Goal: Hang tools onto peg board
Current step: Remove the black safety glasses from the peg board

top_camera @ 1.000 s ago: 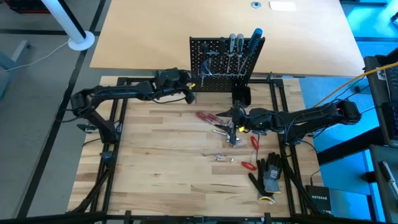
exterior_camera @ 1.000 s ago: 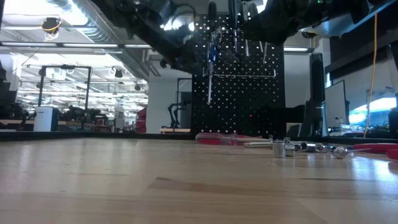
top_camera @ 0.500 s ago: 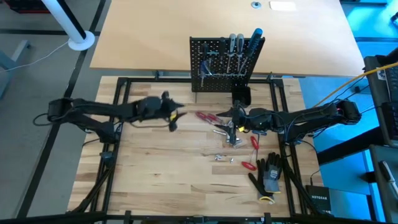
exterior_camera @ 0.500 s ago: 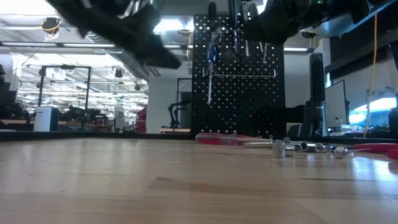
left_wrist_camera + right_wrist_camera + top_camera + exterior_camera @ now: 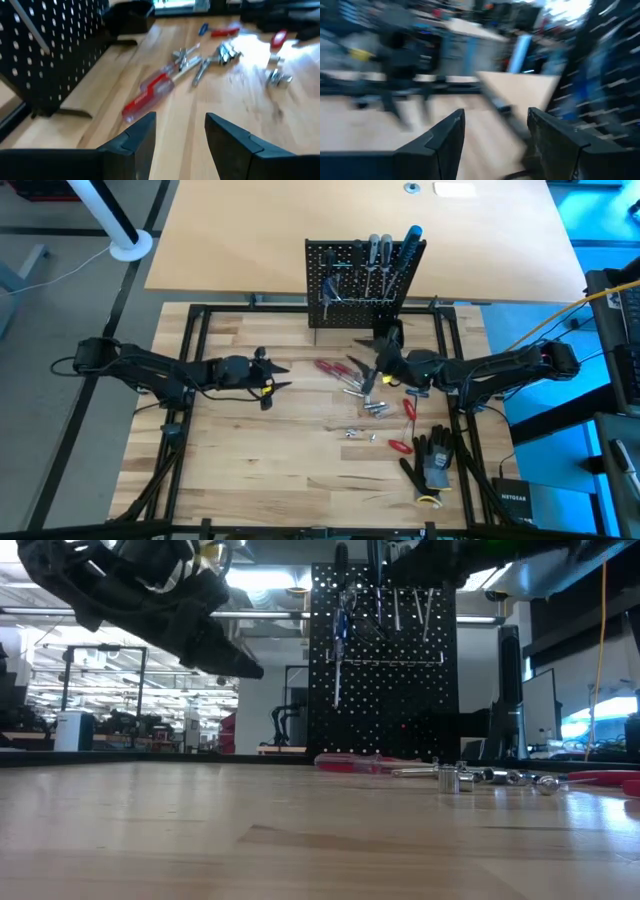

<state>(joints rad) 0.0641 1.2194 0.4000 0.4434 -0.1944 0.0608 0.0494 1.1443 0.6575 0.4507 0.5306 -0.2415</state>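
A pale wooden butcher-block desk (image 5: 260,450) fills the overhead view, edged by a black metal frame. Behind it lies a smooth tan board, and on the seam between them stands the black peg board (image 5: 362,282), upright, with several tools already hanging on it, among them a blue-handled screwdriver (image 5: 412,238) at its upper right.

Loose tools (image 5: 352,380) lie scattered on the desk just in front of the peg board: a red-handled screwdriver (image 5: 148,95), metal shafts and small silver sockets (image 5: 455,778). A pair of black gloves (image 5: 433,461) rests near the desk's front right.

The left claw (image 5: 276,375) hovers over the left middle of the desk, its fingers apart and holding nothing, pointed toward the scattered tools. The right claw (image 5: 378,362) sits close to the foot of the peg board, above the tool pile, fingers also apart and empty.

Seen from desk level, the room beyond is a bright open workshop with ceiling ducts, strip lights and distant benches. Grey floor and a white post base lie to the desk's far left.
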